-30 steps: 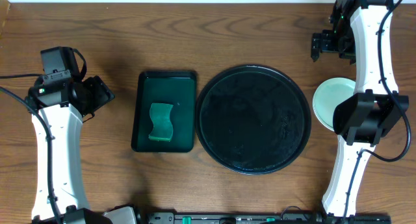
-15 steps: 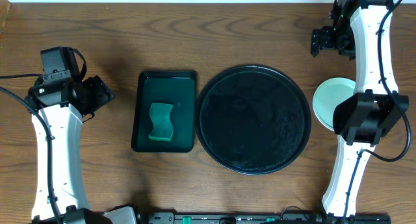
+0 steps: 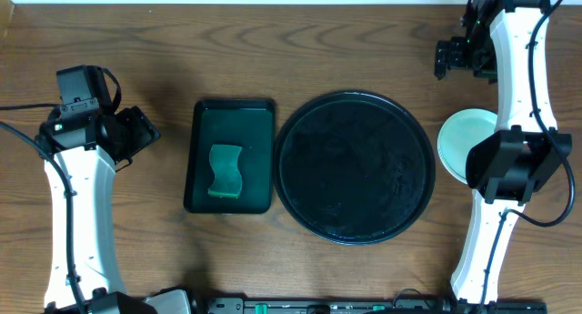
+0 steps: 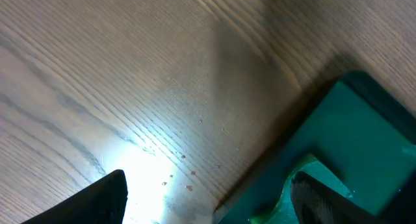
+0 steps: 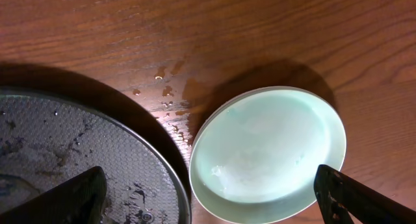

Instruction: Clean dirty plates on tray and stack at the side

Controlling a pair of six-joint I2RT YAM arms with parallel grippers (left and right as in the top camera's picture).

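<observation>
The black tray [image 3: 355, 168] lies in the middle of the table with no plates on it, only wet spots; its rim also shows in the right wrist view [image 5: 65, 146]. A pale green-white plate [image 3: 457, 136] sits on the table just right of the tray, partly hidden under my right arm. In the right wrist view the plate [image 5: 270, 146] looks clean; I cannot tell whether others lie under it. My right gripper [image 3: 452, 61] is open and empty, above and behind the plate [image 5: 214, 204]. My left gripper [image 3: 145, 132] is open and empty [image 4: 208, 208], left of the green tray.
A small rectangular dark green tray [image 3: 205, 123] with a green sponge [image 3: 225, 171] lies left of the black tray; its corner [image 4: 351, 126] shows in the left wrist view. Water drops [image 5: 166, 91] lie on the wood between tray and plate.
My right gripper has shifted slightly toward the far edge of the table. Nothing else has moved.
</observation>
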